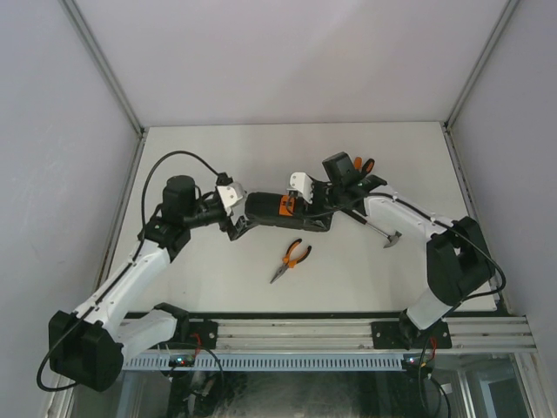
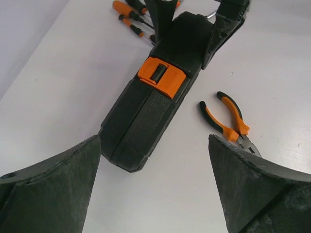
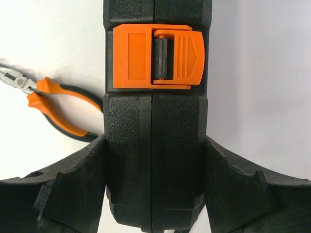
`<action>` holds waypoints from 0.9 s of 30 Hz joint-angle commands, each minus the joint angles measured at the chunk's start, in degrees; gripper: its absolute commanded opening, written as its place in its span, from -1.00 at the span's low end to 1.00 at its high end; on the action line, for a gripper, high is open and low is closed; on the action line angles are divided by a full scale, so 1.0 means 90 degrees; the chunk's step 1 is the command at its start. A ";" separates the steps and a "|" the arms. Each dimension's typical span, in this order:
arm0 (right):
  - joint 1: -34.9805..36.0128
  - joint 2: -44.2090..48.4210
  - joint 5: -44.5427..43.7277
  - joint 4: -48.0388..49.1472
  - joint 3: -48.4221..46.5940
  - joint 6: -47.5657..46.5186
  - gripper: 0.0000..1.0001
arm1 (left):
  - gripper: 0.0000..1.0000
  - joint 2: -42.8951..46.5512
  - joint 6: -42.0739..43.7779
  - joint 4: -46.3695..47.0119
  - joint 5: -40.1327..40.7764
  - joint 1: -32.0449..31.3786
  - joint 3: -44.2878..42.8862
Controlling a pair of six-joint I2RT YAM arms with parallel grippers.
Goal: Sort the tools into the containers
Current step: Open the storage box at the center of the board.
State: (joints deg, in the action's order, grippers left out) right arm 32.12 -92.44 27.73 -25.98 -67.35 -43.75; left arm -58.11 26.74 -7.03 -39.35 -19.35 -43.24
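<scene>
With the right gripper pinching the closed case in the air above mid-table and the left gripper spread wide off its left end, we need a steady clamp while flipping the orange latch, clear of the pliers on its near side.

The case, orange latch up, lies within the wide-spread left gripper, pliers beside it.

- black case, closed, orange latch fastened and facing up, held in the air by the right gripper;
- orange-handled pliers lying flat just nearer;
- screwdrivers clustered beyond it;
- hammer to its right
</scene>
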 commanded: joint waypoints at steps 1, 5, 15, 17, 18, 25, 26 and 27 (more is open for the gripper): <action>-0.0087 0.0241 0.0431 -0.0942 -0.0153 -0.0483 -1.00 | 0.92 -0.0176 0.0915 -0.0199 -0.0968 0.0023 -0.0581; -0.0152 0.0339 0.0595 -0.1424 -0.0131 -0.0576 -1.00 | 0.95 -0.0312 0.1033 -0.0194 -0.1140 0.0000 -0.0592; -0.0218 0.0822 0.0388 -0.1335 0.0383 -0.0451 -1.00 | 0.98 -0.1328 0.1503 -0.0568 -0.1615 -0.0359 -0.1112; -0.0219 0.0857 0.0354 -0.1360 0.0397 -0.0457 -1.00 | 0.98 -0.1530 0.1533 -0.0591 -0.1618 -0.0371 -0.1246; -0.0219 0.0887 0.0348 -0.1354 0.0409 -0.0461 -1.00 | 0.98 -0.1631 0.1539 -0.0596 -0.1623 -0.0369 -0.1301; -0.0172 0.0902 0.0357 -0.1342 0.0482 -0.0438 -1.00 | 0.99 -0.2167 0.1760 -0.0652 -0.1810 -0.0369 -0.1592; -0.0157 0.0905 0.0350 -0.1342 0.0477 -0.0434 -1.00 | 0.99 -0.2250 0.1789 -0.0700 -0.1815 -0.0369 -0.1656; -0.0138 0.0898 0.0343 -0.1342 0.0476 -0.0436 -1.00 | 0.99 -0.2374 0.1836 -0.0781 -0.1821 -0.0369 -0.1721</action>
State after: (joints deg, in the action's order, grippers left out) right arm 30.33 -85.84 30.76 -35.99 -63.48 -47.42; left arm -77.10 40.36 -13.04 -53.12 -22.59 -54.00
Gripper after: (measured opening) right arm 0.657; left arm 0.994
